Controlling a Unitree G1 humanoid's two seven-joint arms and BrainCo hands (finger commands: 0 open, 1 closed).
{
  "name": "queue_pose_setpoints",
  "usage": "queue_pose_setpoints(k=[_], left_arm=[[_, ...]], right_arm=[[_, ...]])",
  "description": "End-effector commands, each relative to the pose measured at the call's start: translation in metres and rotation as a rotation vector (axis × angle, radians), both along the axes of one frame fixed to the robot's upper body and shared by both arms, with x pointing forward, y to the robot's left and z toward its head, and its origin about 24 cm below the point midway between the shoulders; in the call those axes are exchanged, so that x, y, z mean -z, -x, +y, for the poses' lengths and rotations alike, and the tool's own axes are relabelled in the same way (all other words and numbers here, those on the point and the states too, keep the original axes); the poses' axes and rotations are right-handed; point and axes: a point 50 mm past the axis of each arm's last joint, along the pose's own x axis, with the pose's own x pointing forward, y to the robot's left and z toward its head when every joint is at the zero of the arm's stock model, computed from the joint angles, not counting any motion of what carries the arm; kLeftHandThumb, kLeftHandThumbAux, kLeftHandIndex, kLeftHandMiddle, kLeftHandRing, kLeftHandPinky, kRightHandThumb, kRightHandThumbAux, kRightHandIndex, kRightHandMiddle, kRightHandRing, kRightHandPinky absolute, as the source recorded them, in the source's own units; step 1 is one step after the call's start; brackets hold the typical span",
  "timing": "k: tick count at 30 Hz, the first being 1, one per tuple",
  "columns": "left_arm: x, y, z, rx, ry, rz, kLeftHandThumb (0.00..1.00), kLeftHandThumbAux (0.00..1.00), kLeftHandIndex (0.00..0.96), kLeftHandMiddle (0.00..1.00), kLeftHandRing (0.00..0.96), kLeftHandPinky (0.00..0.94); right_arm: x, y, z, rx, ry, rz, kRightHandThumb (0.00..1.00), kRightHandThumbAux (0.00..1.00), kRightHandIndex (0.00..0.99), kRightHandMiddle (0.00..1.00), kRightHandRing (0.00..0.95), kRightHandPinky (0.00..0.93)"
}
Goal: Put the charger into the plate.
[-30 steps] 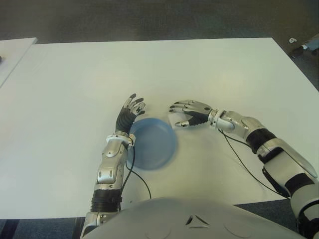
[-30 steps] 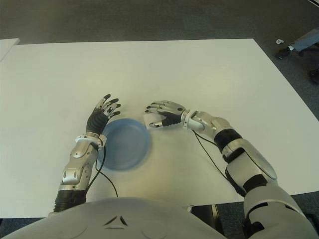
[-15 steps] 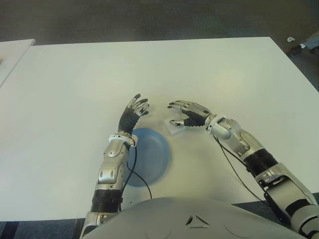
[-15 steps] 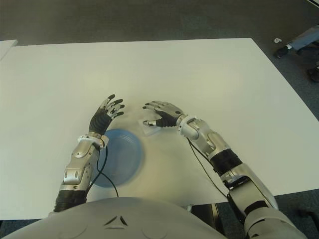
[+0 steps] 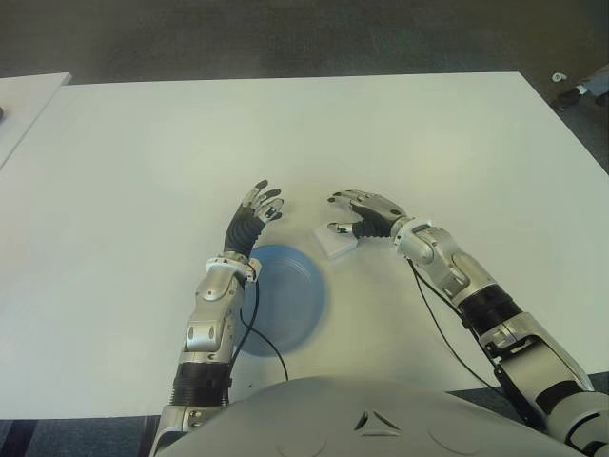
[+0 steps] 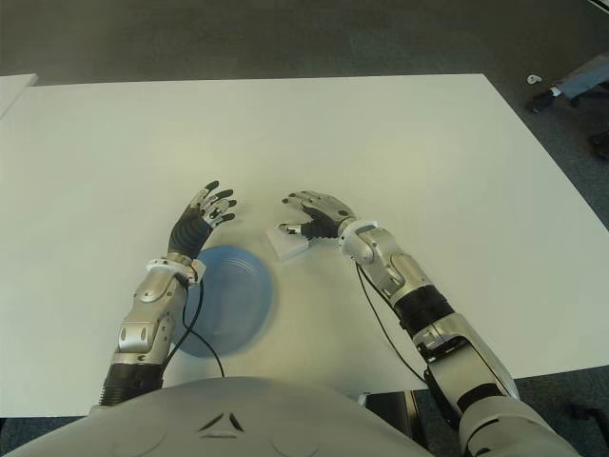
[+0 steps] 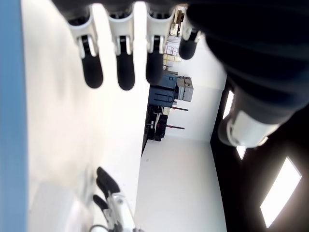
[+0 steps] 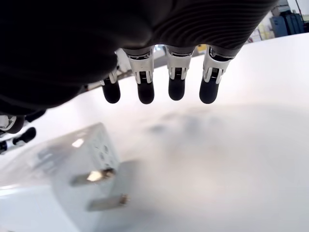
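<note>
text: none legible | charger [image 8: 63, 164] face: faint marks (too blurred to read)

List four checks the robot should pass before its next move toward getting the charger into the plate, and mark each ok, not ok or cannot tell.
1. Charger visible on the table, beside the plate: ok.
2. Charger grasped by right hand: not ok; the fingers are open above it, prongs exposed.
3. Plate empty: ok.
4. Left hand clear of the plate: ok; it shows open, just beyond the plate's rim.
</note>
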Motion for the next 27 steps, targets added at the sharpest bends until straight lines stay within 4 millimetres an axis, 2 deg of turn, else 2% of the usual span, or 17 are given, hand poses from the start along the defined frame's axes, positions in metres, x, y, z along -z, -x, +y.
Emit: queue_pose_setpoints(k=[1,14,27], left_arm=[[0.004,0.003,-0.002,0.018,-0.001,0.020,0.121,0.563,0.097,0.201,0.231,0.257],[0.005,0.003,-0.001,0.012,0.006,0.031,0.119,0.563,0.098,0.211,0.238,0.256],[0.005,0.001,0.000,0.011,-0.004,0.035,0.110,0.562,0.096,0.218,0.240,0.257]], right_arm=[[0.006,-0.004,-0.008,0.033,-0.006,0.015,0.358,0.139,0.000,0.000,0.000,0.000],[0.013,-0.003,-0.020,0.036,-0.020,0.009,0.355,0.150,0.000,0.000,0.000,0.000],[0.013,-0.011,-0.031,0.014,-0.004,0.003,0.365,0.156,0.000,0.000,0.000,0.000]])
